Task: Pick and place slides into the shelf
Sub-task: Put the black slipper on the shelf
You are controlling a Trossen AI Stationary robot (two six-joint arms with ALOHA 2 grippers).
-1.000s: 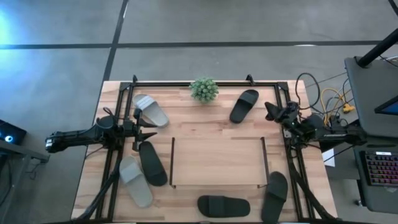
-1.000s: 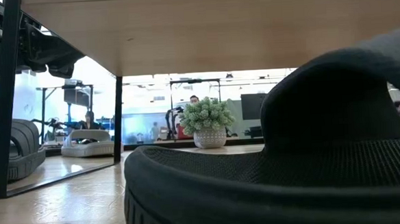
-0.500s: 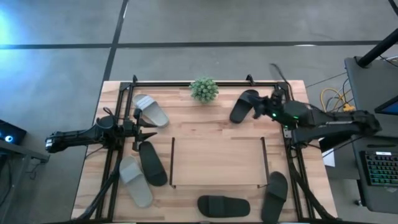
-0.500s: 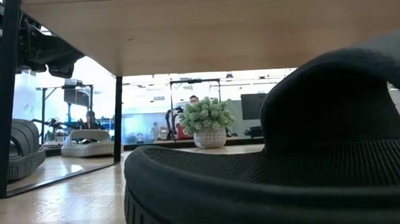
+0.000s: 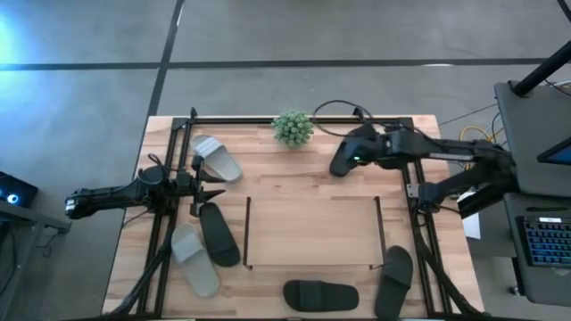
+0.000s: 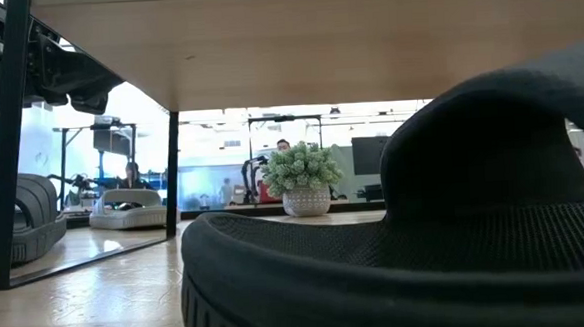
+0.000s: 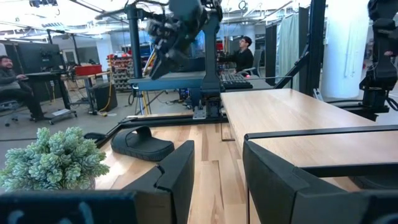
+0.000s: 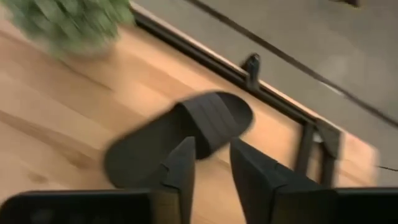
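Six slides lie flat on the table. One black slide [image 5: 342, 163] is at the far right, and my right gripper [image 5: 359, 148] hangs open over it; in the right wrist view the open fingers [image 8: 212, 148] stand above the slide's strap, with no touch showing. Two grey slides [image 5: 217, 158] [image 5: 194, 259] and a black one [image 5: 219, 234] lie at the left. Two more black slides [image 5: 321, 294] [image 5: 393, 280] lie at the near edge. The shelf [image 5: 312, 207] stands mid-table. My left gripper [image 5: 214, 189] waits open at the left, between the slides there.
A small potted plant [image 5: 293, 127] stands at the far edge, left of the right gripper. A black tube frame [image 5: 268, 119] runs round the table. Cables [image 5: 473, 143] lie off the right edge. The low view is filled by a black slide [image 6: 377, 259] under the shelf board [image 6: 316, 42].
My right arm has swung from the table's right edge toward the left and far side, stretching out until its gripper hangs over the far-right black slide. No slide has moved, and the left arm has kept still.
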